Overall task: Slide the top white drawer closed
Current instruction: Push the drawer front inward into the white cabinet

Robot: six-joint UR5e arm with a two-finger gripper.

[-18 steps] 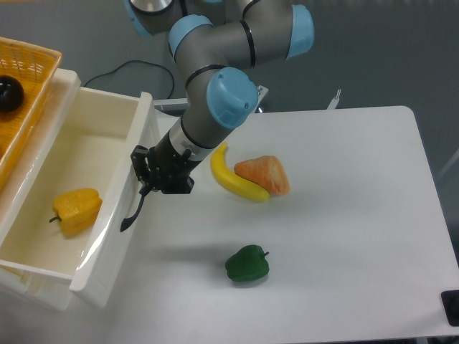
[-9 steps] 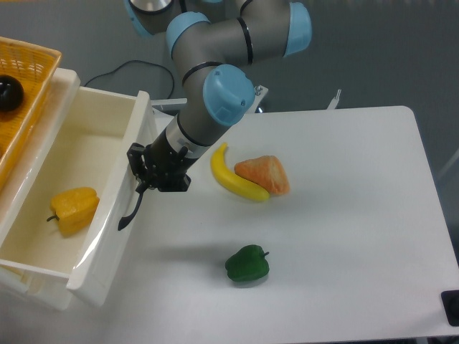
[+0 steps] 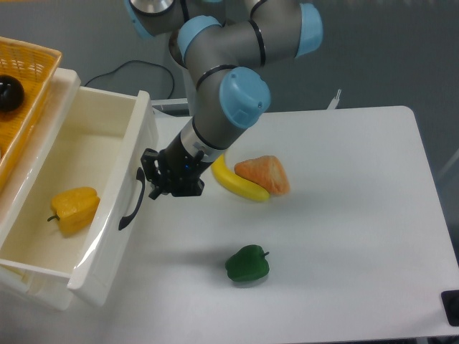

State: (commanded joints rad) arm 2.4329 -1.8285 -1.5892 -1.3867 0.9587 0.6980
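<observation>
The gripper (image 3: 153,180) sits just right of the drawer's black handle (image 3: 132,201); its fingers are closed. The top white drawer (image 3: 115,215) stands pulled out to its left, a yellow pepper (image 3: 74,209) inside. A banana (image 3: 234,182) lies right, a green pepper (image 3: 247,264) below-right.

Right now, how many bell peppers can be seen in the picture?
2. A yellow bell pepper lies inside the open top white plastic drawer. A dark green bell pepper lies on the white table, in front of the long yellow banana. Others may be hidden.
</observation>
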